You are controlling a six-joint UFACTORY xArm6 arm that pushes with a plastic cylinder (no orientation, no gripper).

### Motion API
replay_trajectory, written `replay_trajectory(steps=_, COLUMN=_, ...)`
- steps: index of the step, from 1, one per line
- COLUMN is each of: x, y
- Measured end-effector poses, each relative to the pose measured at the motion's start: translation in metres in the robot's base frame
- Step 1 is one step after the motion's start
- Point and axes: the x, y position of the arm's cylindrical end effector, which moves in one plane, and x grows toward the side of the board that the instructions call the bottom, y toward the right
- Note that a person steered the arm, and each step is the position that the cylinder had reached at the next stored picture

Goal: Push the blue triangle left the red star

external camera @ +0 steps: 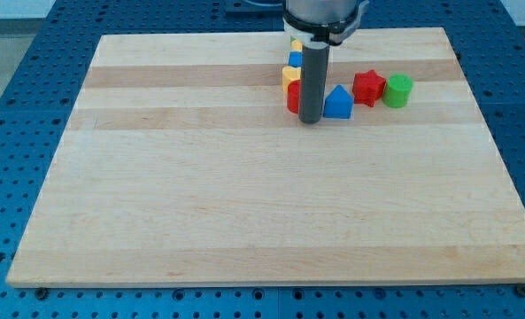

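Observation:
The blue triangle (pixel 338 103) sits on the wooden board (pixel 244 195) near the view's top, right of centre. The red star (pixel 368 87) is just to its right and slightly higher, nearly touching it. My tip (pixel 312 120) rests on the board right against the blue triangle's left side. The rod hides part of the blocks behind it.
A green block (pixel 398 90) stands right of the red star. Left of the rod are a red block (pixel 293 97), a yellow block (pixel 290 76), a blue block (pixel 295 58) and a yellow block (pixel 295 43) under the arm.

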Motion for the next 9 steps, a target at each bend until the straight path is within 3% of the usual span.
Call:
replay_trajectory(steps=1, x=0.032, y=-0.001)
replay_trajectory(steps=3, x=0.042, y=-0.097)
replay_trajectory(steps=4, x=0.042, y=-0.081)
replay_trajectory(steps=6, x=0.024, y=0.019)
replay_trajectory(steps=9, x=-0.023, y=0.039)
